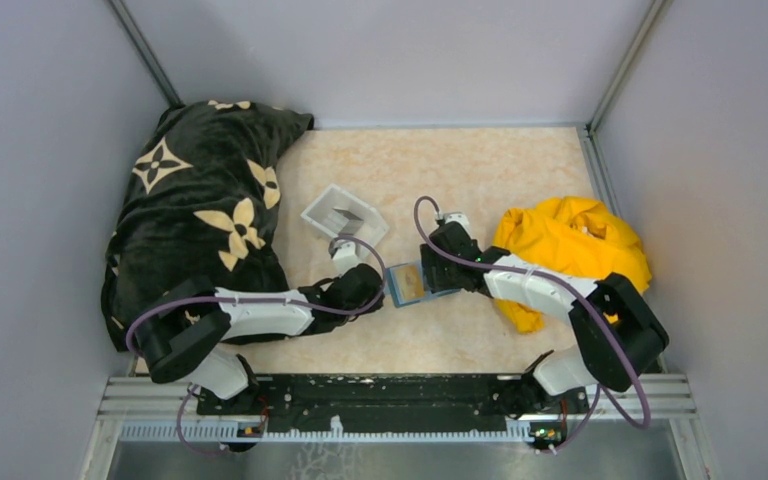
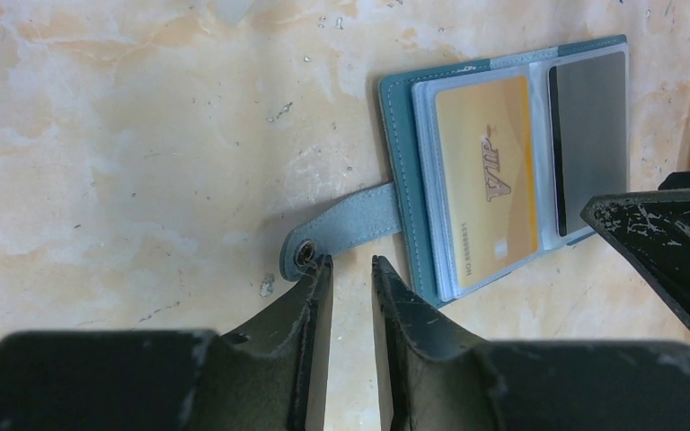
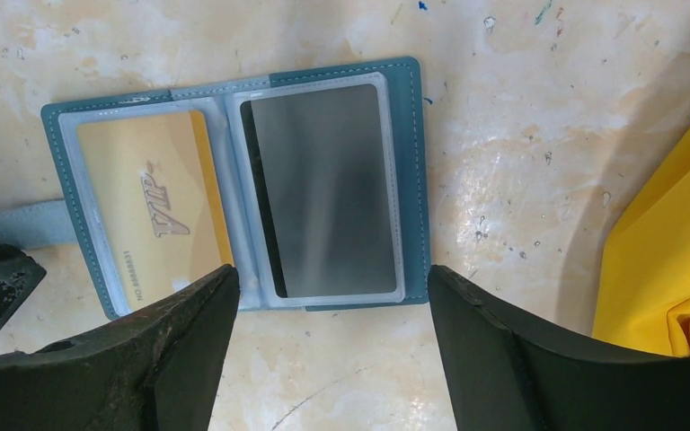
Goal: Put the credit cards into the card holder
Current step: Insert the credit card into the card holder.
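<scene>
At card holder (image 3: 234,180): right gripper (image 3: 331,274) jaws wide, empty; left gripper (image 2: 350,262) jaws narrowly parted beside strap (image 2: 350,224).

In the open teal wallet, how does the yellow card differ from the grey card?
The yellow card is gold-tan; the grey card is silvery grey. The yellow card bears lettering; the grey card looks blank, with a dark stripe along one edge. The yellow card sits in the half by the snap strap, the grey card in the other. Both lie flat in clear sleeves of the card holder.
</scene>
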`<move>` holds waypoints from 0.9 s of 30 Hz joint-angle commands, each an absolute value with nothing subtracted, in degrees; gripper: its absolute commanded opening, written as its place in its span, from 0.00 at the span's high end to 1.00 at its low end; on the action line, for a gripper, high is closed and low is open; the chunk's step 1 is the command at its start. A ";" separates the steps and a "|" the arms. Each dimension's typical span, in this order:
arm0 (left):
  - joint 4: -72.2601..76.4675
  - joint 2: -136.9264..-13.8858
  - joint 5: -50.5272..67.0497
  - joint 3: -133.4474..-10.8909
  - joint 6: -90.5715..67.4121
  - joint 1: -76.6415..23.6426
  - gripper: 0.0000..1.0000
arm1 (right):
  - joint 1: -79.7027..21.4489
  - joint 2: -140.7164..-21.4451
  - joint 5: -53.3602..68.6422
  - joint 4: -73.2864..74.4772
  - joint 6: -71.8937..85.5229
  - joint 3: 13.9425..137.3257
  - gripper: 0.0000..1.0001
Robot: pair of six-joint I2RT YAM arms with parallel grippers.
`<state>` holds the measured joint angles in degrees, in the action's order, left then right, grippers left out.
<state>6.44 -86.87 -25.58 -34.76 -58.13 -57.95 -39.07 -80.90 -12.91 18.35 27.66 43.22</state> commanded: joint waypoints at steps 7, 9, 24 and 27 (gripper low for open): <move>8.85 -85.76 -23.01 -34.82 -55.87 -57.09 0.70 | -38.51 -77.58 -12.84 16.15 26.30 43.37 0.23; 8.38 -83.65 -23.15 -35.19 -55.52 -56.86 0.70 | -38.50 -77.93 -12.75 15.73 26.02 44.03 0.24; -4.66 -68.11 -38.21 -47.72 -44.97 -55.80 0.41 | -39.00 -84.65 -10.28 14.42 18.87 61.11 0.24; -6.15 -66.29 -41.15 -49.19 -42.37 -54.81 0.31 | -39.73 -88.51 -9.36 15.28 16.35 67.07 0.25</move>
<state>-1.30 -68.60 -34.24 -46.70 -47.83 -56.05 -39.13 -84.82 -10.79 17.21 20.86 58.83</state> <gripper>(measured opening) 0.638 0.756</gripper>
